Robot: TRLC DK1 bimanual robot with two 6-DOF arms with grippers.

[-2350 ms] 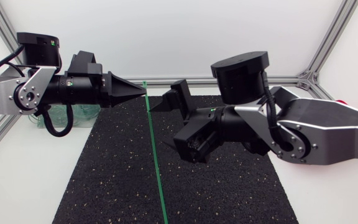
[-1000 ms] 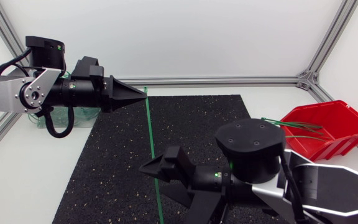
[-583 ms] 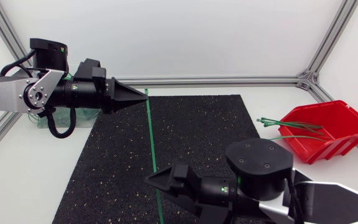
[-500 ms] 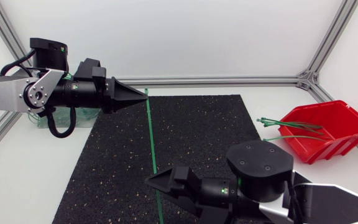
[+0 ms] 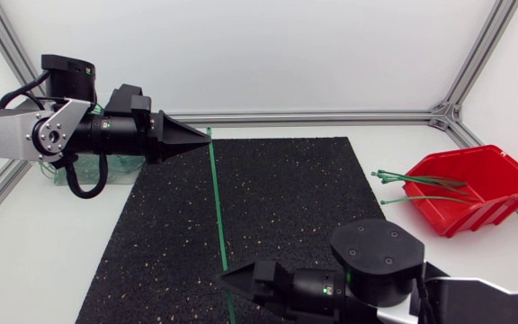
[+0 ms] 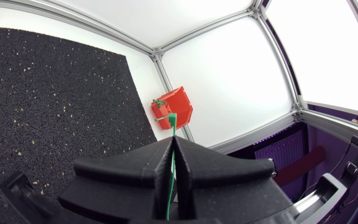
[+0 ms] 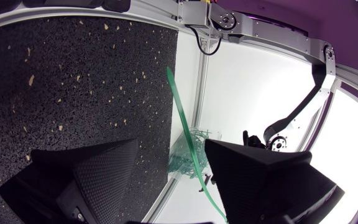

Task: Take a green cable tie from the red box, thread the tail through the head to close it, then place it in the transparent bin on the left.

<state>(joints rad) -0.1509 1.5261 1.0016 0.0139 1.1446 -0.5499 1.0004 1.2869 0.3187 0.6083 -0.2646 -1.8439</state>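
A long green cable tie [image 5: 216, 202] hangs down over the black mat, pinched near its upper end by my left gripper [image 5: 207, 135], which is shut on it. In the left wrist view the tie [image 6: 171, 163] runs up between the closed fingers, its end poking out ahead. My right gripper [image 5: 236, 281] is low at the front, at the tie's lower part. In the right wrist view it stands open [image 7: 173, 180], the tie [image 7: 185, 127] passing between the fingers without both touching. The red box [image 5: 466, 191] holds more green ties [image 5: 416, 180]. The transparent bin [image 5: 66, 171] sits behind my left arm.
A black speckled mat [image 5: 286, 198] covers the middle of the white table. The aluminium frame rail [image 5: 331, 117] runs along the back edge. The red box [image 6: 174, 107] shows far ahead of the left gripper; the bin with ties [image 7: 194, 149] lies beyond the right one.
My right arm has drawn back toward the table's front edge along the tie, and its fingers have narrowed somewhat. The left arm holds the tie in nearly the same place.
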